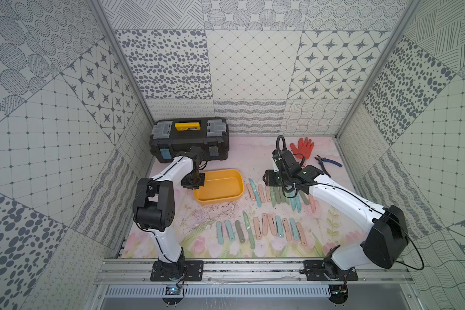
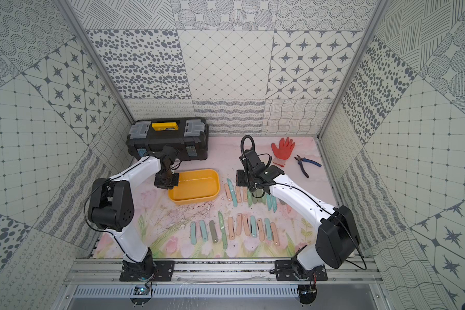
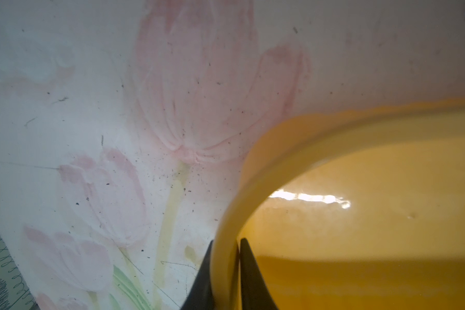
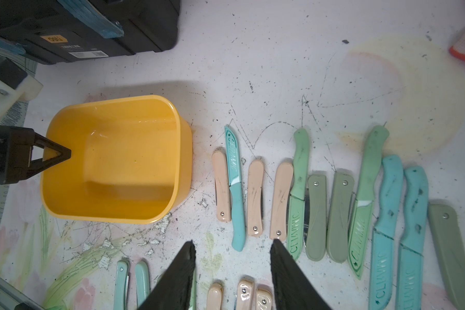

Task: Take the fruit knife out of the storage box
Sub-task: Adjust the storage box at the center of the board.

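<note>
- Storage box (image 1: 220,185) sits flat on the worktop (image 1: 253,158), left of centre. It is just in front of the black toolbox (image 1: 188,137), which fills the far left corner. In both top views the box's glossy yellow floor shows bare.
- Left end effector (image 1: 193,185) is down at the box's left end wall. In the left wrist view one finger (image 3: 207,268) stands outside the rim and the other inside, with the jaws nearly together around the wall.
- A thin dark line shows beside the inner finger, so whether the wall is clamped or only straddled cannot be told.
- Fruit knives lie out on the worktop in two rows. The far row (image 1: 255,193) starts just beside the box's right end and runs toward the right edge, and the near row (image 1: 263,228) lies closer to the front edge. Their handles are pink, teal and green, and several of the knives are folded.
- Right end effector (image 4: 232,241) hangs over the far row with its jaws apart and nothing between them.
- Red glove (image 1: 302,147) and blue-handled pliers (image 1: 326,162) lie toward the far right corner, well apart from the box.
</note>
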You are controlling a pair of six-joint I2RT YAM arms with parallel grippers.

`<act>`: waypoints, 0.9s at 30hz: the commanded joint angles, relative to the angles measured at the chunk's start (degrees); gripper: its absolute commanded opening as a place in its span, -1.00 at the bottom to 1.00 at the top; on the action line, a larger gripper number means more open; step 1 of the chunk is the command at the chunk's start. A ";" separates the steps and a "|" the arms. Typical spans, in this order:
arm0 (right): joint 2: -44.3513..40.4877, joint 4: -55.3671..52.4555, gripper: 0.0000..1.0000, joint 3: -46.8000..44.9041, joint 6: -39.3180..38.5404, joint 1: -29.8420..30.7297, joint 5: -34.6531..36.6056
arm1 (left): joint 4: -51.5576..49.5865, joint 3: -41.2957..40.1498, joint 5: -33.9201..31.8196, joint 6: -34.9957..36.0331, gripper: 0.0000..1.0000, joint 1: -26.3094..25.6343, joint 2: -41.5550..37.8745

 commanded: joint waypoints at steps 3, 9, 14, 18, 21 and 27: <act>0.85 2.17 -0.02 -0.19 0.71 0.35 -0.52 | -3.59 1.26 1.33 2.19 -0.67 0.67 0.98; 1.22 2.08 -0.02 0.15 0.57 0.31 -0.74 | -2.95 1.13 1.56 2.12 -0.13 0.65 0.27; 1.24 1.82 -0.01 0.26 0.52 0.35 -0.75 | -2.17 0.78 1.24 1.86 -0.09 0.64 -1.39; 0.79 1.90 0.00 -0.01 0.30 0.35 -0.41 | 0.69 -1.03 0.75 1.52 0.07 0.63 -6.45; 0.36 1.30 0.01 0.08 -0.42 0.32 -0.06 | 4.07 -3.32 1.02 1.88 0.43 0.76 -11.31; -1.70 2.69 0.12 -1.42 -1.69 0.33 0.64 | 9.10 -6.63 3.11 1.03 0.98 0.79 -19.52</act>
